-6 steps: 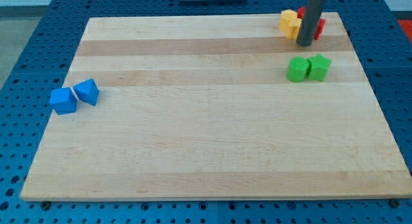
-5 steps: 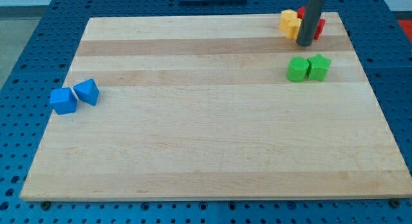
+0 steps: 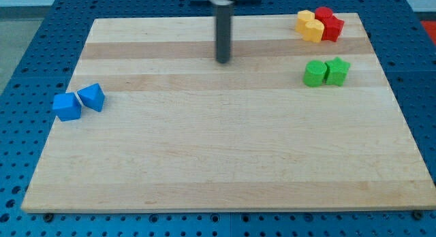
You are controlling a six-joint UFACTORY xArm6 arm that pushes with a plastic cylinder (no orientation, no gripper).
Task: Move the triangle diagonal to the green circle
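The tabletop [image 3: 225, 148] fills the view, a pale wooden board on a blue pegboard [image 3: 27, 53]. My rod [image 3: 223, 29] stands upright in the top middle, my tip [image 3: 223, 60] on bare wood, well apart from every block. I carry no pincer, so nothing spreads or pinches. At the left edge the blue triangle [image 3: 91, 97] touches the blue cube [image 3: 67, 106]. Top right: yellow blocks [image 3: 310, 25] against red blocks [image 3: 329, 23]. Below them, the green circle [image 3: 315, 73] sits touching the green star [image 3: 336, 71].

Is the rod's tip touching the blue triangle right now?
No, my tip stands on bare board far to the right of the blue triangle.
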